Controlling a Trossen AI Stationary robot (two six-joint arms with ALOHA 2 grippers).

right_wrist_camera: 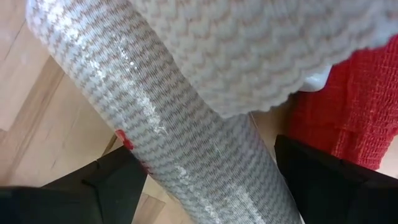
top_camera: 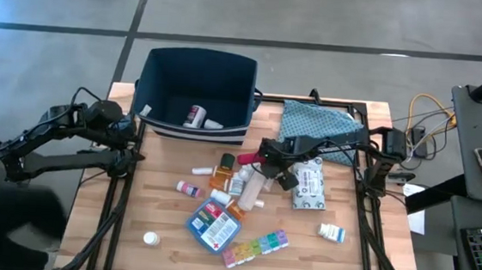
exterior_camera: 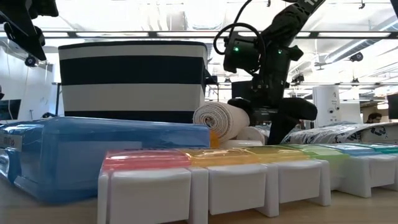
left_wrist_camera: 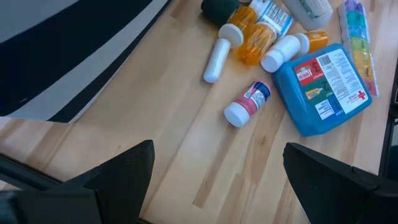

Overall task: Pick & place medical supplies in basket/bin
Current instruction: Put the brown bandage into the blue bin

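Note:
The navy bin with the white stripe (top_camera: 197,88) stands at the table's far side and holds a small bottle (top_camera: 195,114). Bottles, tubes and bandage rolls lie in a heap (top_camera: 237,180) at the table's middle. My right gripper (top_camera: 267,159) is low over the heap's far end. It is open, its fingers on either side of a grey-white mesh-wrapped roll (right_wrist_camera: 186,143), under a knitted white roll (right_wrist_camera: 261,50) and beside a red roll (right_wrist_camera: 354,106). My left gripper (top_camera: 132,148) hovers open at the left edge, near the bin. My right gripper straddles the mesh-wrapped roll (right_wrist_camera: 155,137) with its fingers (right_wrist_camera: 118,177) across it, coming from above on a slant. I cannot tell whether either finger touches the roll.
A teal patterned cloth pouch (top_camera: 315,124) lies right of the bin, and a white wipes packet (top_camera: 308,185) lies nearer. The blue first-aid pouch (top_camera: 214,225), the rainbow pill organizer (top_camera: 255,247), a pink bottle (top_camera: 189,188) and two white bottles (top_camera: 331,233) (top_camera: 151,239) lie toward the near edge.

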